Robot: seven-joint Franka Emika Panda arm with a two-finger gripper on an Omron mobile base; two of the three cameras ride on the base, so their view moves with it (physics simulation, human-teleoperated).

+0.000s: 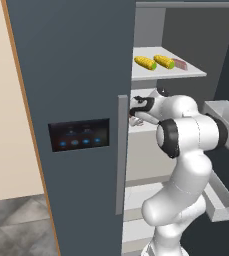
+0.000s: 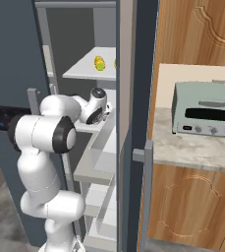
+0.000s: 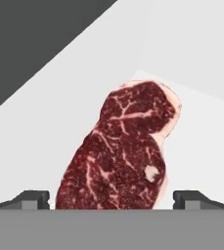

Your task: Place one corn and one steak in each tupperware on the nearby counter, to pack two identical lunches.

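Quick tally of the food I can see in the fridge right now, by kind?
Corn cobs: 2, upper shelf
Steaks: 2, one beside the cobs, one on the shelf below, between the open gripper's fingertips
Total: 4

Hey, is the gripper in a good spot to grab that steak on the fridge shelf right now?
Probably yes. The gripper is open, its fingertips stand either side of the steak on the white shelf, and nothing else lies between them.

two corn cobs (image 1: 155, 62) side by side on upper fridge shelf (image 1: 186, 72), steak (image 1: 179, 65) right of them on same shelf, second steak (image 3: 121, 154) on shelf below, toaster oven (image 2: 205, 109) on counter (image 2: 192, 150) right of fridge
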